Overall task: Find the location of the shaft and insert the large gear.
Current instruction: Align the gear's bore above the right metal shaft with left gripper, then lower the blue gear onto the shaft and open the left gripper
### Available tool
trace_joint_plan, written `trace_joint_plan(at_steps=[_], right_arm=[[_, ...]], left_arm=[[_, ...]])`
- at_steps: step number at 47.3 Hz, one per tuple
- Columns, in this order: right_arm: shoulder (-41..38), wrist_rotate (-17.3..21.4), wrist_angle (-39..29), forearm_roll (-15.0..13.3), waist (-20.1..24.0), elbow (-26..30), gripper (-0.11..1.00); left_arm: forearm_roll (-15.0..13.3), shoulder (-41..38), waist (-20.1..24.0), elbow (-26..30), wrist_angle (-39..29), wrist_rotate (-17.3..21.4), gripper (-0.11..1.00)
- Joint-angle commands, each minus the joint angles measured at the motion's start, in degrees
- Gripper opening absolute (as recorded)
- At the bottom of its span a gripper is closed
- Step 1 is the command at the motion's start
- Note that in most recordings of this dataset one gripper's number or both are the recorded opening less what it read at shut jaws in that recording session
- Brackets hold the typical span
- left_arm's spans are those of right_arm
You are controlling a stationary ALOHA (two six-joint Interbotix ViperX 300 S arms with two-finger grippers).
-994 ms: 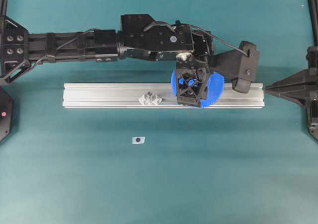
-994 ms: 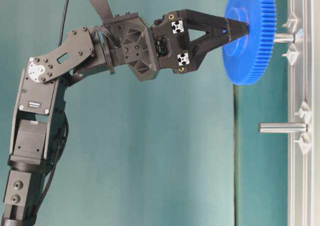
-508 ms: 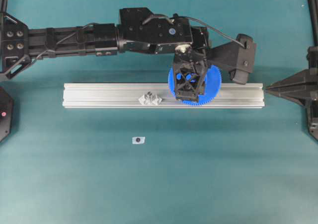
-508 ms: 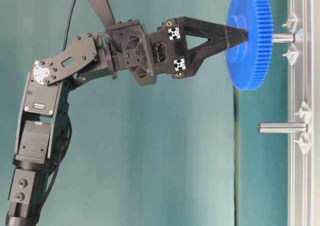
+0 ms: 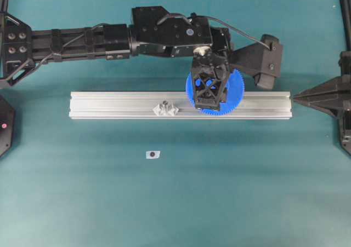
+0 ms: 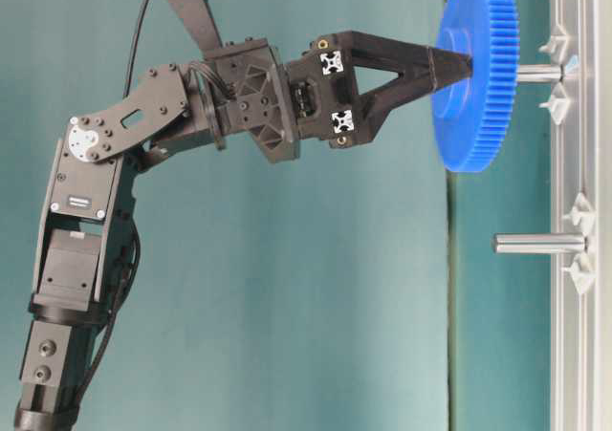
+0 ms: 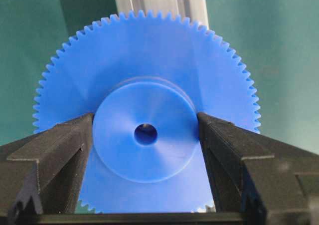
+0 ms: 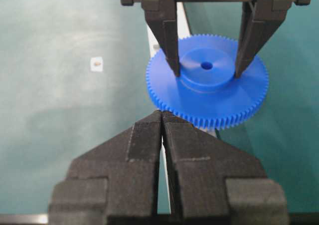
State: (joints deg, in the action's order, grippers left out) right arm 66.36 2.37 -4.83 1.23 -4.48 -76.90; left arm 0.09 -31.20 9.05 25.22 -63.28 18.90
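Right gripper nearest, jaws pressed together, empty. Beyond it left gripper clamps hub of large gear (flat, level), held above rail over shaft. Bench teal.

Large gear: bright blue plastic, matt, smooth faces and hub, fine moulded rim teeth. Left hand gripping the hub: black plastic, dull, layered print-like texture on the fingers. Rail beneath the hand: ribbed silvery metal, satin sheen. Shaft just beyond the gear: polished bare metal. Worktop: teal, matt, cloth-like.
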Motion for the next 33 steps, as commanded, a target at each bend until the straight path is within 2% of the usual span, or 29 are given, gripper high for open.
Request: trace_joint_plan(at_steps=[1, 14, 33], right_arm=[[-0.35, 0.70, 0.26, 0.09, -0.09, 0.70, 0.04], [-0.35, 0.70, 0.35, 0.09, -0.09, 0.62, 0.04], [-0.35, 0.70, 0.35, 0.00, -0.09, 0.53, 0.04]], left_arm=[[0.35, 1.23, 2.55, 1.05, 0.44, 0.00, 0.72], [0.44, 1.41, 1.93, 1.32, 0.44, -1.49, 0.72], [0.44, 1.05, 0.53, 1.05, 0.18, -1.67, 0.72]])
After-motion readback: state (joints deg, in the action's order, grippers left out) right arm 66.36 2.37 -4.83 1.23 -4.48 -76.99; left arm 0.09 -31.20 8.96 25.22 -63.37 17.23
